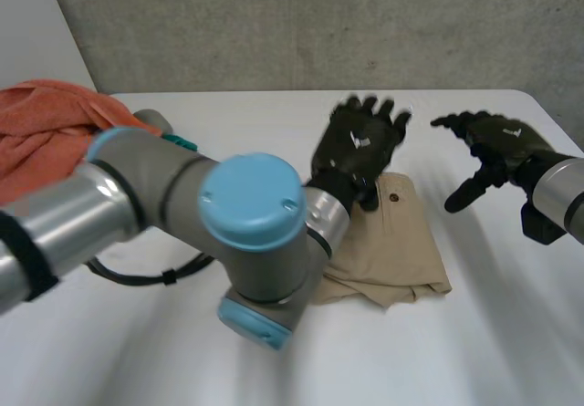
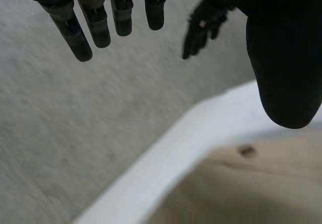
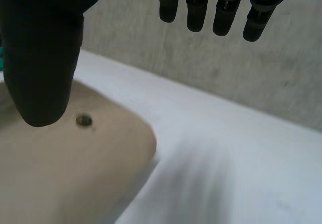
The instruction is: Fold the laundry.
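Left arm (image 1: pixel 251 201), nearest in the head view, reaches across the table (image 1: pixel 493 333) so the left hand (image 1: pixel 358 146) hovers, fingers spread, over the far edge of the folded tan cloth (image 1: pixel 392 246). The right hand (image 1: pixel 493 146) hangs apart beside it, loosely open. An orange towel (image 1: pixel 41 128) waits far left, likely next. Left wrist view: straight fingers (image 2: pixel 95 20) clear of the cloth and its button (image 2: pixel 246 151). Right wrist view: fingers (image 3: pixel 221 10) straight, empty above the cloth's corner, probably poised to regrip.
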`<act>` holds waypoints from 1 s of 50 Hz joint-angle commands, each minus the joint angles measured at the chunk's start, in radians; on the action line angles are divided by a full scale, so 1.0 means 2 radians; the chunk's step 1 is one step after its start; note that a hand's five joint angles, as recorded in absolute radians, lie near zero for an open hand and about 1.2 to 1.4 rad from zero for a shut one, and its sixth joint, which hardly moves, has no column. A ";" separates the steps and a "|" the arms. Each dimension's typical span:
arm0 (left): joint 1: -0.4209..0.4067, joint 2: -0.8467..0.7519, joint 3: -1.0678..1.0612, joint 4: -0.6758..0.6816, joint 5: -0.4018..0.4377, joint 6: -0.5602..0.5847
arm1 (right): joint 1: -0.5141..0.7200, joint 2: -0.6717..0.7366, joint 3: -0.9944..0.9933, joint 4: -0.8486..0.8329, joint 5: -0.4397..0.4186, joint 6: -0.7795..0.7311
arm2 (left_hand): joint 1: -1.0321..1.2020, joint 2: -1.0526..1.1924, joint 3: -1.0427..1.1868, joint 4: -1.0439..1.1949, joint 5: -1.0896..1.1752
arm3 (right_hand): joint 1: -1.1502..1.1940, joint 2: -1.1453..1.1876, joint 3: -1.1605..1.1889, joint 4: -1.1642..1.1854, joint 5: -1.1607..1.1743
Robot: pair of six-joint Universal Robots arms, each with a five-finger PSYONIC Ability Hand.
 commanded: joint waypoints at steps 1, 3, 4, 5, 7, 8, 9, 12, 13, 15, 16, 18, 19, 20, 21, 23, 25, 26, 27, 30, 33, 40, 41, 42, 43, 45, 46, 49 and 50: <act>0.011 -0.056 0.028 -0.082 -0.004 0.000 | 0.006 0.083 -0.041 0.041 -0.019 -0.005 | 0.009 0.001 -0.002 0.003 -0.006 | -0.023 -0.017 -0.018 -0.018 -0.022; 0.025 -0.061 0.026 -0.108 -0.006 0.001 | 0.005 0.101 -0.049 0.051 -0.030 -0.007 | 0.050 0.042 0.039 0.044 0.035 | -0.023 -0.017 -0.018 -0.018 -0.022; 0.032 -0.063 0.025 -0.120 -0.007 0.002 | 0.006 0.109 -0.051 0.054 -0.033 -0.008 | 0.055 0.046 0.044 0.048 0.039 | -0.023 -0.017 -0.018 -0.018 -0.022; 0.038 -0.066 0.025 -0.138 -0.009 0.004 | 0.007 0.115 -0.052 0.055 -0.033 -0.009 | 0.059 0.051 0.048 0.053 0.044 | -0.023 -0.017 -0.018 -0.018 -0.022; 0.044 -0.072 0.025 -0.158 -0.012 0.005 | 0.015 0.140 -0.053 0.054 -0.030 -0.015 | 0.060 0.052 0.050 0.054 0.045 | -0.023 -0.017 -0.018 -0.018 -0.022; 0.045 -0.074 0.025 -0.168 -0.014 0.005 | 0.018 0.147 -0.056 0.054 -0.029 -0.020 | 0.059 0.051 0.048 0.053 0.044 | -0.023 -0.017 -0.018 -0.018 -0.022; 0.048 -0.077 0.026 -0.183 -0.019 0.005 | 0.021 0.154 -0.057 0.054 -0.028 -0.027 | 0.059 0.051 0.048 0.053 0.044 | -0.023 -0.017 -0.018 -0.018 -0.022; 0.051 -0.076 0.024 -0.194 -0.026 0.005 | 0.036 0.174 -0.069 0.058 -0.021 -0.065 | 0.059 0.051 0.048 0.053 0.044 | -0.023 -0.017 -0.018 -0.018 -0.022; 0.054 -0.074 0.022 -0.195 -0.027 0.005 | 0.038 0.177 -0.071 0.058 -0.016 -0.076 | 0.063 0.055 0.052 0.057 0.048 | -0.023 -0.017 -0.018 -0.018 -0.022; 0.055 -0.073 0.019 -0.195 -0.027 0.003 | 0.042 0.176 -0.077 0.059 0.008 -0.114 | 0.074 0.066 0.063 0.067 0.058 | -0.023 -0.017 -0.018 -0.018 -0.022; 0.054 -0.069 0.017 -0.196 -0.025 0.001 | 0.042 0.173 -0.079 0.060 0.017 -0.124 | 0.074 0.066 0.063 0.067 0.059 | -0.023 -0.017 -0.018 -0.018 -0.022; 0.053 -0.057 0.014 -0.196 -0.024 0.000 | 0.045 0.168 -0.083 0.059 0.041 -0.145 | 0.068 0.060 0.057 0.062 0.053 | -0.023 -0.017 -0.018 -0.018 -0.022; 0.053 -0.049 0.012 -0.196 -0.023 0.000 | 0.045 0.163 -0.084 0.059 0.048 -0.151 | 0.063 0.055 0.053 0.057 0.048 | -0.023 -0.017 -0.018 -0.018 -0.022; 0.052 -0.028 0.007 -0.195 -0.021 -0.001 | 0.045 0.159 -0.084 0.058 0.055 -0.155 | 0.055 0.047 0.044 0.048 0.040 | -0.023 -0.017 -0.018 -0.018 -0.022; 0.052 -0.017 0.003 -0.195 -0.021 -0.001 | 0.046 0.153 -0.084 0.057 0.060 -0.158 | 0.047 0.039 0.036 0.041 0.032 | -0.023 -0.017 -0.018 -0.018 -0.022; 0.051 0.004 -0.005 -0.191 -0.020 -0.001 | 0.045 0.130 -0.081 0.052 0.076 -0.162 | 0.028 0.020 0.017 0.022 0.013 | -0.023 -0.017 -0.018 -0.018 -0.022; 0.051 0.041 -0.014 -0.181 -0.020 -0.002 | 0.043 0.110 -0.076 0.046 0.083 -0.161 | 0.002 -0.006 -0.009 -0.005 -0.013 | -0.023 -0.017 -0.018 -0.018 -0.022; 0.051 0.053 -0.017 -0.175 -0.020 -0.002 | 0.042 0.087 -0.069 0.034 0.089 -0.159 | 0.000 -0.008 -0.011 -0.006 -0.015 | -0.023 -0.017 -0.018 -0.018 -0.022; 0.051 0.065 -0.019 -0.169 -0.020 -0.003 | 0.042 0.074 -0.063 0.026 0.093 -0.159 | 0.000 -0.008 -0.011 -0.006 -0.015 | -0.023 -0.017 -0.018 -0.018 -0.022; 0.054 0.108 -0.040 -0.140 -0.009 -0.010 | 0.039 0.026 -0.014 -0.004 0.104 -0.158 | 0.000 -0.008 -0.011 -0.006 -0.015 | -0.023 -0.017 -0.018 -0.018 -0.022; 0.062 0.154 -0.064 -0.129 0.031 -0.027 | 0.039 0.001 0.026 -0.025 0.106 -0.152 | 0.000 -0.008 -0.011 -0.006 -0.015 | -0.023 -0.017 -0.018 -0.018 -0.022; 0.102 0.226 -0.123 -0.129 0.181 -0.103 | 0.038 -0.020 0.121 -0.033 0.089 -0.070 | -0.007 -0.016 -0.018 -0.014 -0.023 | -0.023 -0.017 -0.018 -0.018 -0.022; 0.105 0.235 -0.129 -0.129 0.201 -0.114 | 0.038 -0.020 0.137 -0.034 0.066 -0.040 | -0.007 -0.016 -0.018 -0.014 -0.023 | -0.023 -0.017 -0.018 -0.018 -0.022; 0.107 0.242 -0.136 -0.129 0.216 -0.124 | 0.038 -0.019 0.144 -0.035 0.054 -0.031 | -0.007 -0.016 -0.018 -0.014 -0.023 | -0.023 -0.017 -0.018 -0.018 -0.022; 0.108 0.248 -0.140 -0.129 0.230 -0.131 | 0.037 -0.019 0.150 -0.038 0.042 -0.022 | -0.007 -0.016 -0.018 -0.014 -0.023 | -0.023 -0.017 -0.018 -0.018 -0.022; 0.112 0.266 -0.159 -0.129 0.270 -0.150 | 0.037 -0.017 0.166 -0.044 0.015 -0.008 | -0.007 -0.015 -0.018 -0.013 -0.022 | -0.023 -0.017 -0.018 -0.018 -0.022; 0.113 0.273 -0.167 -0.129 0.282 -0.154 | 0.036 -0.013 0.175 -0.056 -0.011 0.002 | -0.006 -0.014 -0.017 -0.012 -0.021 | -0.023 -0.017 -0.018 -0.018 -0.022; 0.119 0.289 -0.193 -0.126 0.309 -0.154 | 0.036 0.014 0.180 -0.086 -0.029 0.010 | -0.006 -0.014 -0.017 -0.012 -0.021 | -0.023 -0.017 -0.018 -0.018 -0.022; 0.120 0.294 -0.200 -0.124 0.313 -0.154 | 0.037 0.024 0.179 -0.096 -0.027 0.012 | -0.006 -0.014 -0.017 -0.012 -0.021 | -0.023 -0.017 -0.018 -0.018 -0.022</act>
